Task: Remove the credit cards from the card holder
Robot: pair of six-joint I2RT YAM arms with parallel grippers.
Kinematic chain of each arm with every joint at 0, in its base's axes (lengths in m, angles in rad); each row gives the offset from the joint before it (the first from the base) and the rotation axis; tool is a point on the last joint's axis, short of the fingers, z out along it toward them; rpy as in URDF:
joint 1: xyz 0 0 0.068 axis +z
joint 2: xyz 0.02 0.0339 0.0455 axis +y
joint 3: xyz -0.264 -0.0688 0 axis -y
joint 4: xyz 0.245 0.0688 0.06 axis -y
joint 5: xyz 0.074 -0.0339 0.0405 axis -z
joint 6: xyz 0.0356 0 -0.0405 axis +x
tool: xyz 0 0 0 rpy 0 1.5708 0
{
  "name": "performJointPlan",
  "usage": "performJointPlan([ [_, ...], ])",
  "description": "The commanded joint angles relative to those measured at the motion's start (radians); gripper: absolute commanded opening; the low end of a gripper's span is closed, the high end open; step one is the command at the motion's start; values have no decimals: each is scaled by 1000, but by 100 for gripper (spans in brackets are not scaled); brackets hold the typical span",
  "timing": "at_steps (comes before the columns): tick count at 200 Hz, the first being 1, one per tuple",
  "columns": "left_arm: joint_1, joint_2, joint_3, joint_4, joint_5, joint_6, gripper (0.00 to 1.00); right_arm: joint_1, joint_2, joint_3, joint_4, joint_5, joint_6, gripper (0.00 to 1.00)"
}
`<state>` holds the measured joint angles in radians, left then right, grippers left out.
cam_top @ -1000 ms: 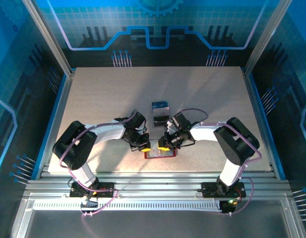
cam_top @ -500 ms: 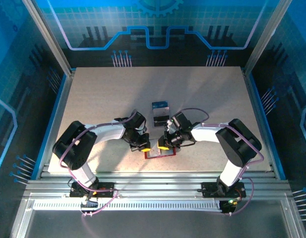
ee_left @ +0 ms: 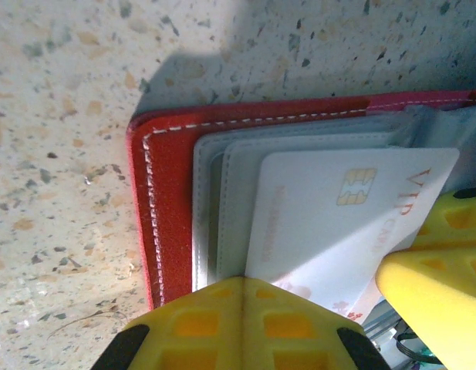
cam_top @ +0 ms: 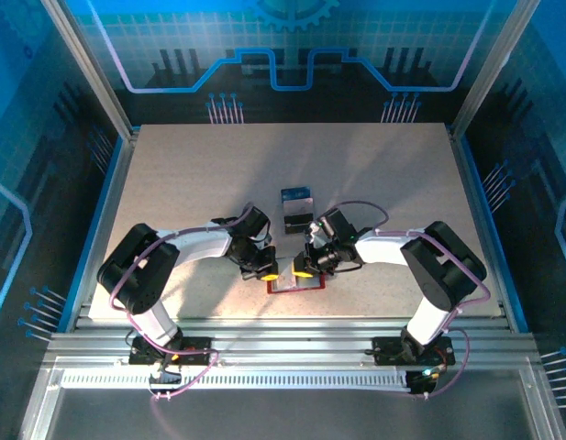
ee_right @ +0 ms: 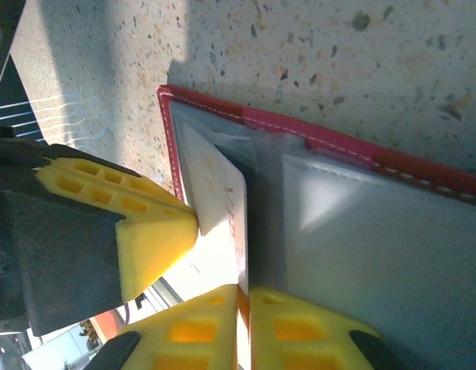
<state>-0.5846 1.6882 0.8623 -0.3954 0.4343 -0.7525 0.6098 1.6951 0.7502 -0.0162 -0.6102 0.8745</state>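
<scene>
Left gripper (ee_left: 241, 291): yellow fingers pressed together, nothing visible between them, tips over the left part of the card holder (ee_left: 172, 154), over the rim of its pale grey pockets (ee_left: 222, 181). Right gripper (ee_right: 244, 299): fingers nearly closed, with the thin edge of a white card (ee_right: 214, 181) running down into the seam between them – read as clamped on that card. In the left wrist view the white card carried a gold chip and red "VIP" lettering; it lay tilted and partly drawn out of the grey pockets, one corner touching a yellow finger (ee_left: 438, 262) of the right gripper. The card holder lay open and flat, red stitched border around the pockets, a clear sleeve over part of the inside. From the top view both grippers met nose to nose over the card holder, which sat on the speckled table (cam_top: 191, 174) near its front edge, between the two arms. Beyond the grippers, well apart from the holder – a blue card (cam_top: 296, 196) with a pale band, and a dark card (cam_top: 298, 220) just in front of it, both flat on the table.
</scene>
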Motion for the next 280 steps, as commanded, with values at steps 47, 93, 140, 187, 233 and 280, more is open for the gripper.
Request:
performJointPlan([
  [47, -6, 24, -29, -70, -29, 21, 0, -43, -84, -31, -61, -3, -43, 6],
  [93, -5, 16, -25, -73, -28, 20, 0, -63, -135, -16, -157, 14, -93, 5],
  [140, -5, -8, 5, -96, -26, 29, 0, -95, -215, 34, -336, 55, -189, 2],
  [187, -5, -42, 70, -103, -13, 35, 0, -118, -272, 138, -528, 87, -353, 0],
  [233, -5, -105, 135, -122, -32, 28, 0, -114, -301, 288, -736, 205, -707, 0],
  [280, 8, -158, 114, -151, -104, 39, 3, -98, -222, 474, -936, 353, -1135, 0],
])
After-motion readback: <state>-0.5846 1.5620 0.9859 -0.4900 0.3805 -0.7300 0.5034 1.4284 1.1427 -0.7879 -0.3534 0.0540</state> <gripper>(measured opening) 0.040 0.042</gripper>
